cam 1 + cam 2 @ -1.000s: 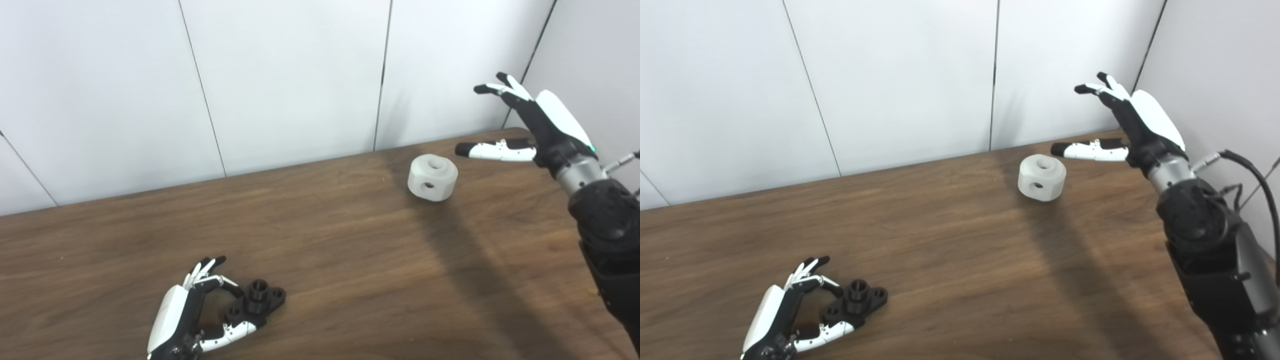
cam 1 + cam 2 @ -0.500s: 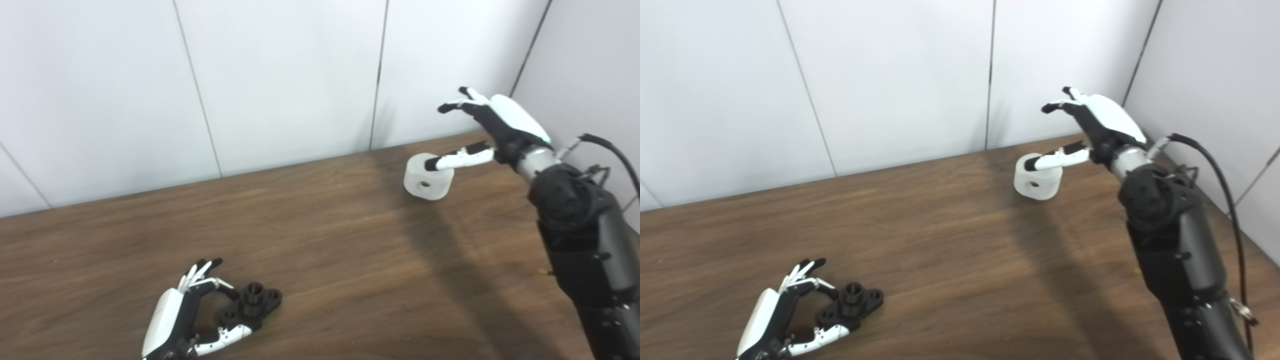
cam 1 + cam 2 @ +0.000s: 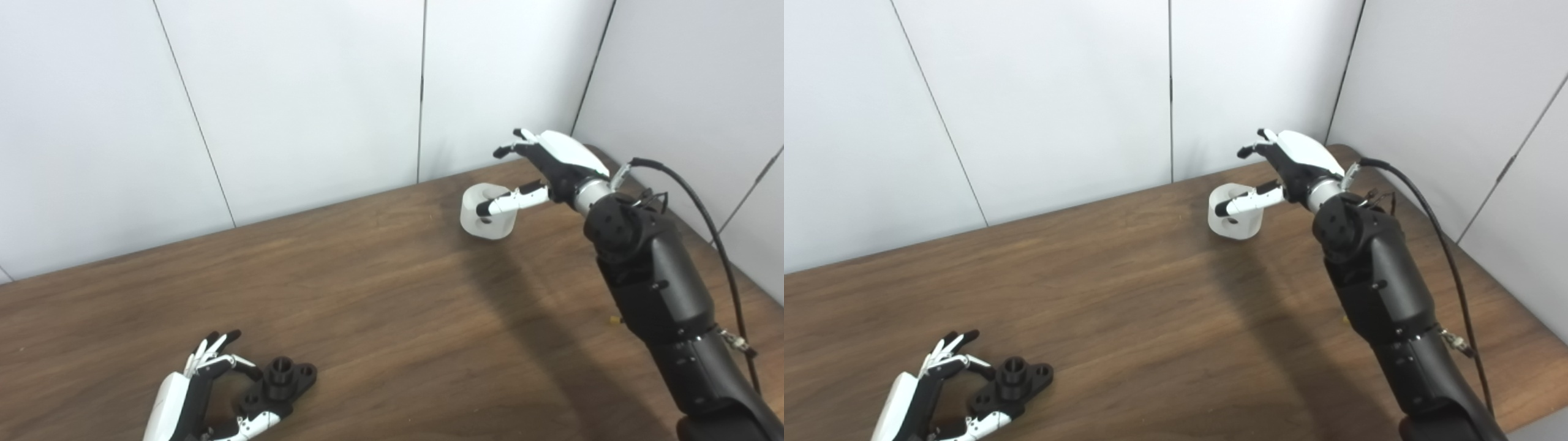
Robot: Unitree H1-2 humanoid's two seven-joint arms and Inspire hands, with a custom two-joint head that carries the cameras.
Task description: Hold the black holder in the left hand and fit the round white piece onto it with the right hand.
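Observation:
The black holder [image 3: 278, 383] lies flat on the wooden table [image 3: 392, 294] near the front left, its short round stub pointing up. My left hand [image 3: 190, 398] rests beside it, index finger and thumb closed on it, holding it between them. At the back right stands the round white piece [image 3: 487, 211], a thick ring with a hole in its top and side. My right hand [image 3: 545, 165] hovers over it, open. Its thumb stretches across the top of the piece while the fingers spread above and behind it.
White wall panels run close behind the table and along its right side, meeting in a corner just beyond the white piece. A black cable [image 3: 704, 202] loops off my right forearm. The table's right edge [image 3: 1519, 318] shows in the right eye view.
The camera has swung right, shifting the whole scene left. My right hand came in from the right of the white piece to over it, thumb now across its top. The left hand keeps its pose.

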